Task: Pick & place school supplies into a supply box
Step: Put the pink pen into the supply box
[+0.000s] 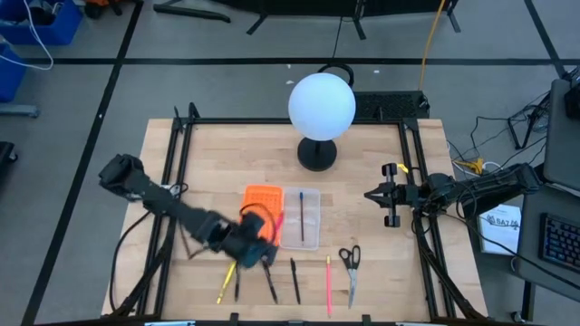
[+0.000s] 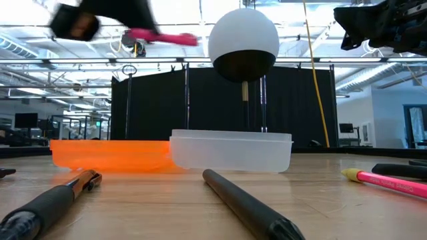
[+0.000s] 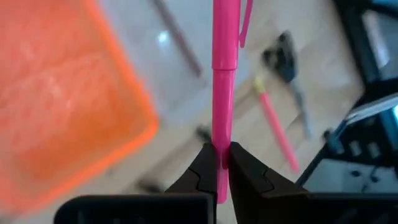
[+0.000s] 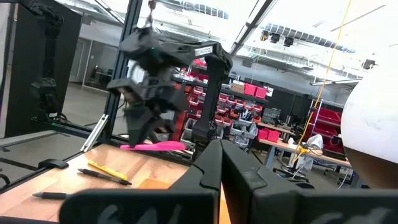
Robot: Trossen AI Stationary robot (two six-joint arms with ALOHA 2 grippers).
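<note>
My left gripper (image 3: 222, 163) is shut on a pink pen (image 3: 224, 74) and hangs above the table's near left part (image 1: 249, 240), beside the orange perforated tray (image 1: 263, 201). The clear supply box (image 1: 302, 218) lies to the right of that tray with a dark pen (image 1: 302, 204) inside. A yellow pencil (image 1: 222, 286), black pens (image 1: 295, 281), a pink-and-yellow pen (image 1: 328, 279) and scissors (image 1: 351, 270) lie flat near the near edge. My right gripper (image 1: 373, 195) waits shut above the table's right side. My left gripper pinches the pink pen between its two fingers (image 3: 205, 168), close to one end (image 3: 222, 146) of the barrel. The fingers come from above and lie across the pen. The pen (image 4: 152, 146) is lifted clear and roughly level, most of its length sticking out to one side.
A lamp with a white globe (image 1: 321, 105) on a black base (image 1: 317, 156) stands at the table's far middle. Black frame rails (image 1: 181, 136) run along the left and right edges. Bare wood lies between the supply box and my right gripper.
</note>
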